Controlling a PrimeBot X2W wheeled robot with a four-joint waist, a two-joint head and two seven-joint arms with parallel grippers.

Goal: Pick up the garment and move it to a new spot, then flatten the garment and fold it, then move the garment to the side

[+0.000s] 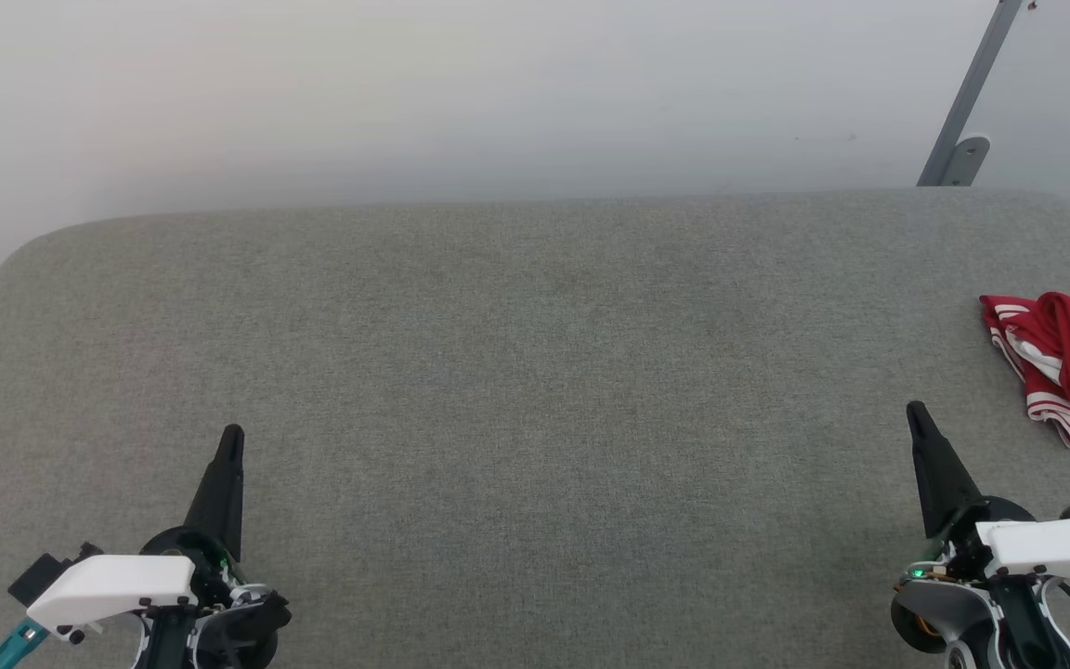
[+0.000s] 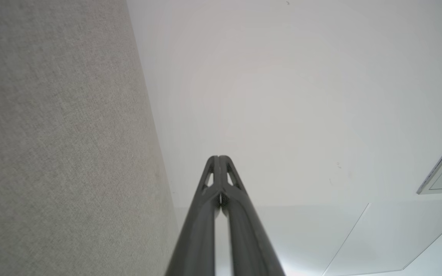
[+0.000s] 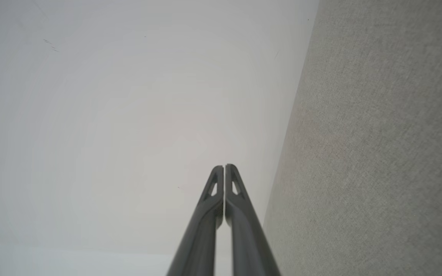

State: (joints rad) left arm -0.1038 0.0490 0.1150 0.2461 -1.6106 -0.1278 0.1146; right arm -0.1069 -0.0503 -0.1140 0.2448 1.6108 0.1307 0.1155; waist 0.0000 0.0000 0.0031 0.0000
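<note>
The garment (image 1: 1069, 362) lies crumpled on the far right of the table (image 1: 535, 372), cut off by the right edge of the head view, so its full outline cannot be told. The part that shows is a red heap with bands of red-and-white striped trim on its left and near sides. This visible stretch runs slantwise, from a far corner toward the table's middle down to a nearer striped fold toward the robot's right. Which way the collar or hem points cannot be told, and no lettering shows. The right gripper (image 1: 916, 411) hovers near the heap, on its left and nearer side, clear of the cloth and touching nothing. Its two dark fingers are pressed together into a single point that leans a little to the left and away from the robot. The right wrist view confirms this: the right gripper (image 3: 224, 167) has its tips meeting with nothing between them. The left gripper (image 1: 231, 437) sits well apart at the lower left, also drawn together and empty. In its own wrist view the left gripper (image 2: 218, 158) shows the fingers closed tip to tip. The table is covered in grey woven fabric with rounded far corners. Behind it stands a plain pale wall (image 1: 498, 93), with a grey metal strut (image 1: 967, 102) slanting up at the upper right.
</note>
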